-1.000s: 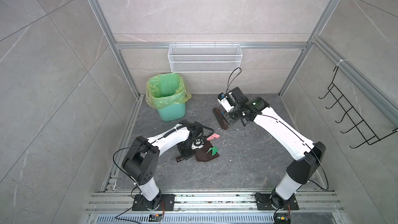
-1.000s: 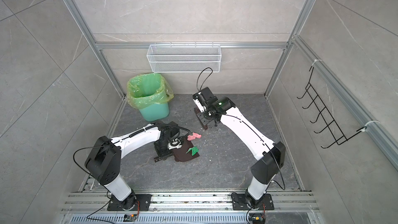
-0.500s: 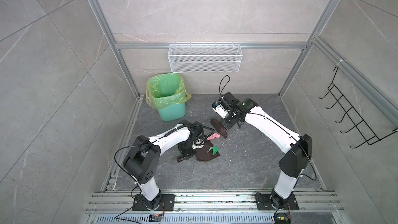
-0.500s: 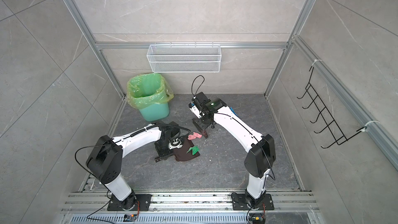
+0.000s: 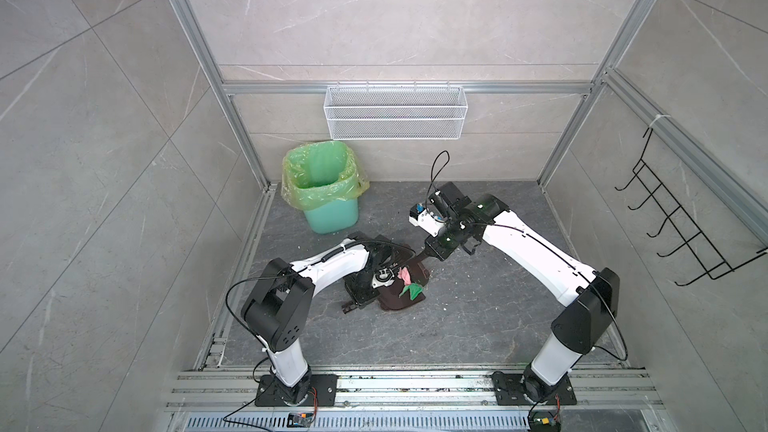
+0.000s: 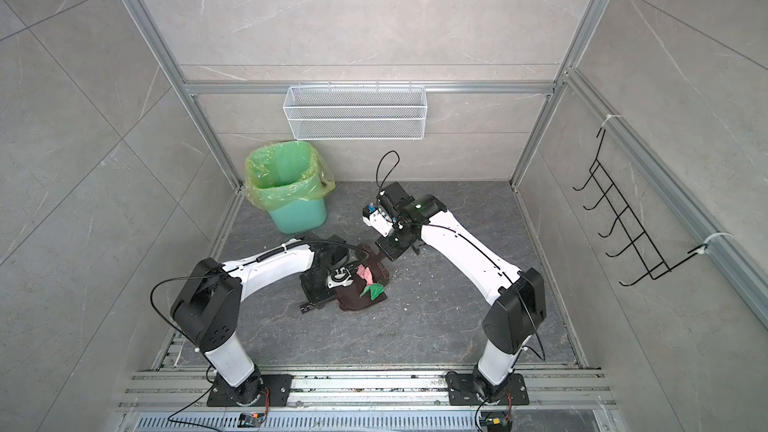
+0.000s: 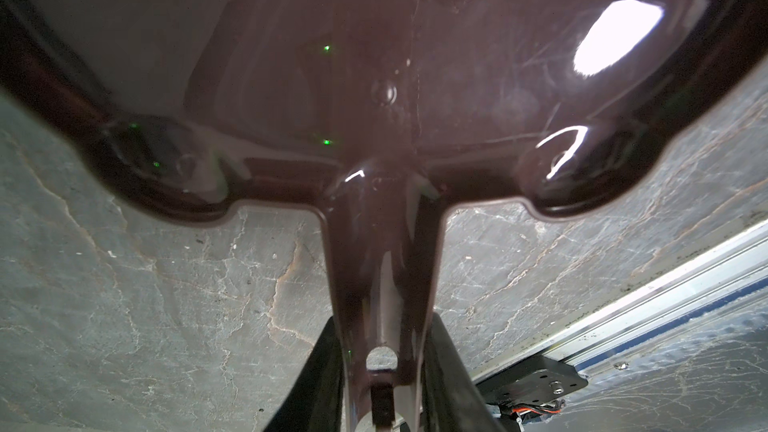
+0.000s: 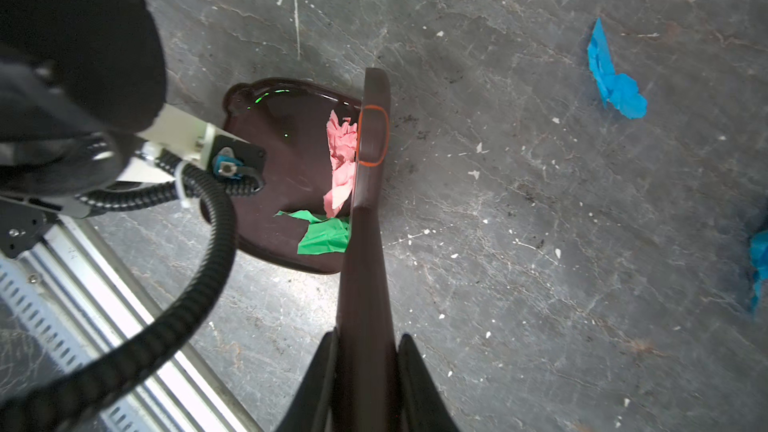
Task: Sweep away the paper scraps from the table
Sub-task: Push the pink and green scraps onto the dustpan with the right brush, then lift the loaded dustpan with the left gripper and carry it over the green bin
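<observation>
A dark brown dustpan (image 5: 394,304) (image 6: 353,303) lies on the table (image 5: 457,326), and my left gripper (image 5: 360,295) (image 7: 382,367) is shut on its handle (image 7: 382,263). A pink paper scrap (image 5: 404,274) (image 8: 343,147) and a green one (image 5: 411,290) (image 8: 326,234) lie in the pan. My right gripper (image 5: 436,249) (image 8: 365,367) is shut on a dark brown brush (image 8: 365,243), whose head stands at the pan's open edge against the pink scrap. Two blue scraps (image 8: 611,76) (image 8: 760,259) lie on the table beyond the brush, seen only in the right wrist view.
A green bin with a green liner (image 5: 328,197) stands at the back left, behind the dustpan. A white wire basket (image 5: 395,112) hangs on the back wall and a black hook rack (image 5: 673,234) on the right wall. Tiny white crumbs dot the table.
My right arm has brought the brush forward and leftward from the back of the table to the dustpan's edge. The pink scrap has gone from the pan's lip into the pan. The left arm holds still.
</observation>
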Controlling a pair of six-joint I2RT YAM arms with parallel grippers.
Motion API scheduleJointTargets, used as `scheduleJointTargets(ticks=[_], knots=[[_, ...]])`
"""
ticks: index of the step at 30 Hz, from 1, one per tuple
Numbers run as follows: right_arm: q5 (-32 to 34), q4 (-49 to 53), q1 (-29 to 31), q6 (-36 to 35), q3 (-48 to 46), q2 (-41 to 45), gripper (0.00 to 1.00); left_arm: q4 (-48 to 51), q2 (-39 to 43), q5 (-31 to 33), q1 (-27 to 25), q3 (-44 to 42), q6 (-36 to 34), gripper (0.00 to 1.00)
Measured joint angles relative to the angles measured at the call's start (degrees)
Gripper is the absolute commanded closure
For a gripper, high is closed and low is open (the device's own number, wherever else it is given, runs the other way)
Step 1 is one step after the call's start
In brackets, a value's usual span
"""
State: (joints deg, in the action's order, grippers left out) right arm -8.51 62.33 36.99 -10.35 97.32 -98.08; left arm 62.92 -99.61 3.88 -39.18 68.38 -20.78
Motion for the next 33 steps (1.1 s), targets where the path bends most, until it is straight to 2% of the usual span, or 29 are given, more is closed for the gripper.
scheduleJointTargets(ticks=[9, 21, 33], knots=[[-1.03, 0.15, 0.02, 0.28, -0.37, 1.79, 1.0, -0.76, 0.04, -0.33, 0.07, -0.59, 0.0, 1.0], [7.1, -1.55, -0.37, 3.1, -3.13, 6.21, 1.0, -5.25, 0.98, -2.45, 0.22, -2.34, 1.33, 1.0], [14.78, -5.99, -7.85, 8.39, -6.38, 10.01, 1.0, -9.64, 5.64, -2.51, 0.22, -4.37, 2.16, 1.0]])
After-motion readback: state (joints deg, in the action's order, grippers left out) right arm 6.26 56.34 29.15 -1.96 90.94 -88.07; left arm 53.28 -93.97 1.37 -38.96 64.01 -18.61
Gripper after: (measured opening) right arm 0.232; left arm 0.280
